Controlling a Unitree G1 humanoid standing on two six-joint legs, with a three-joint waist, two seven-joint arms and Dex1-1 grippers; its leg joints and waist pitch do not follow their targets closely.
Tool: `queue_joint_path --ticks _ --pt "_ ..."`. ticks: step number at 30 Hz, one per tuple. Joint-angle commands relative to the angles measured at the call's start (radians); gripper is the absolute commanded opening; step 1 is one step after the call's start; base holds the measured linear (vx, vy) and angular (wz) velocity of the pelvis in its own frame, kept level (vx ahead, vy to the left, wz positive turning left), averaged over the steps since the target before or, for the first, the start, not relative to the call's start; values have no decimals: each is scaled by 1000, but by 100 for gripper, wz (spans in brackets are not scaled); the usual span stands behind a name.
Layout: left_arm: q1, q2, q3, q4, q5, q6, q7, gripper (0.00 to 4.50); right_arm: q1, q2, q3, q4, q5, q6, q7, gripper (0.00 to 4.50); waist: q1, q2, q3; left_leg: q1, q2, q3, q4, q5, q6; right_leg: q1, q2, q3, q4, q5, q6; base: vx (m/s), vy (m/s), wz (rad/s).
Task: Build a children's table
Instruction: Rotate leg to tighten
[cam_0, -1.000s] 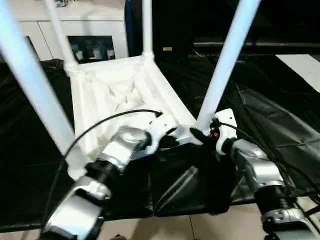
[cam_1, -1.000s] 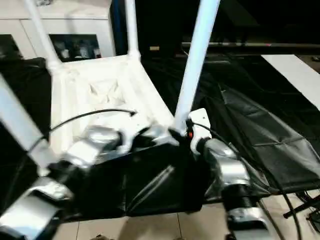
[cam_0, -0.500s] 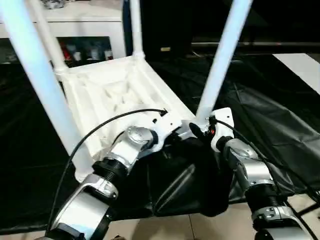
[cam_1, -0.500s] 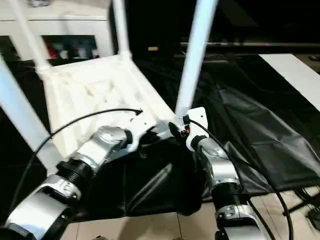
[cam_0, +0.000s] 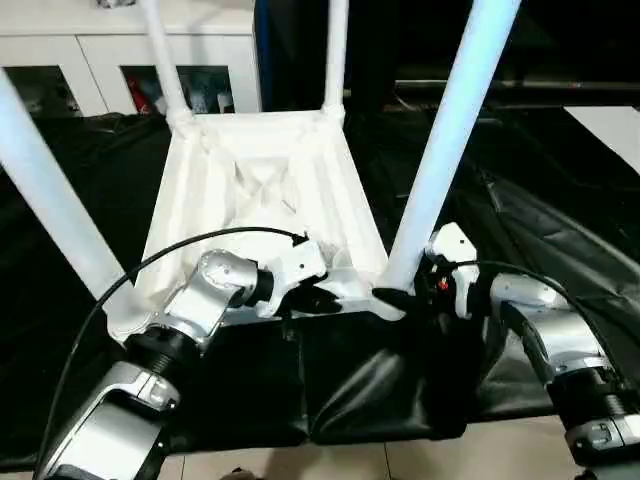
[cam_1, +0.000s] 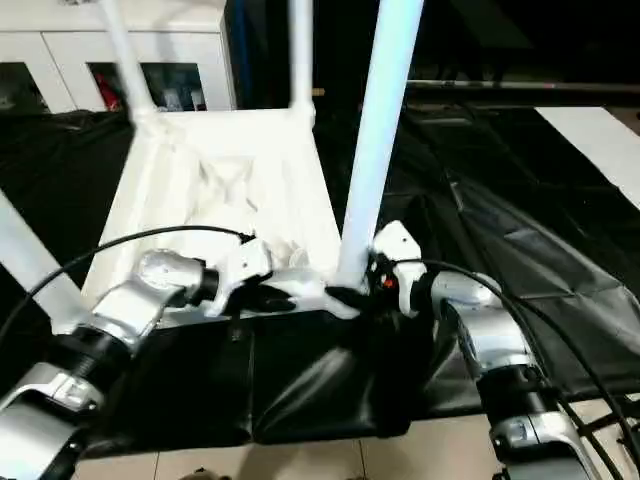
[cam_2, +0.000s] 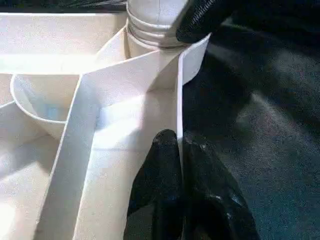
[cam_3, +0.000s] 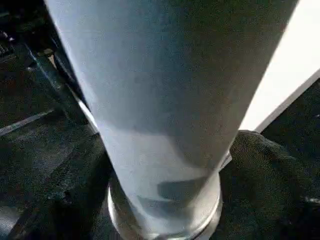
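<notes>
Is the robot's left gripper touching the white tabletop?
Touching. The left wrist view shows the left gripper shut on the tabletop, its fingers pinching the thin rim wall.

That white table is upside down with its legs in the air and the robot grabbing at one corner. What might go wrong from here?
Two things, I'd guess. The left gripper pinches only the thin rim of the tabletop, so it may slip off. The right gripper sits at the base of the near right leg, a tall pole; a sideways push could lever it loose from its socket or tip the table near the black work table edge.
</notes>
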Motion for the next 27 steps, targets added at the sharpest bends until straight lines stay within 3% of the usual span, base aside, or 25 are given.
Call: queue_joint_path --ticks 1,4,6,8,17,24,27 --pt "8 -25 -27 -24 -34 -2 -29 0 0 -7 5 -17 1 7 5 385 0 -13 -66 13 35 -2 -60 -162 85 51 -48 36 -51 -155 -261 0 0 0" --pt "11 -19 -28 -31 -35 -1 -45 0 3 -13 12 -25 4 12 22 371 -1 -15 -65 13 34 -2 -61 -182 69 51 -48 37 -55 -203 -244 0 0 0" --pt "10 -3 -15 -23 -35 -8 -69 0 13 -38 57 -34 -15 3 86 371 1 -18 -65 12 35 -3 -61 -176 71 53 -48 36 -54 -201 -239 0 0 0" --pt "10 -1 -13 -22 -35 -9 -70 0 14 -40 60 -34 -20 1 95 336 2 -17 -65 11 35 -2 -61 -171 74 52 -48 37 -53 -195 -239 0 0 0" --pt "17 5 -6 -39 -34 5 -76 0 17 -48 65 -30 -12 2 104 279 2 -17 -66 11 34 -3 -59 -165 73 52 -48 36 -51 -188 -243 0 0 0" --pt "17 -8 4 -26 -35 5 -57 0 30 -22 45 -19 -6 -10 78 273 3 -16 -67 12 34 -2 -58 -158 77 52 -47 37 -49 -172 -249 0 0 0" --pt "-6 -54 23 33 1 15 81 0 12 33 9 71 -57 -21 -111 272 -5 -15 -62 12 31 -3 -61 -193 53 48 -47 36 -58 -237 -237 0 0 0"
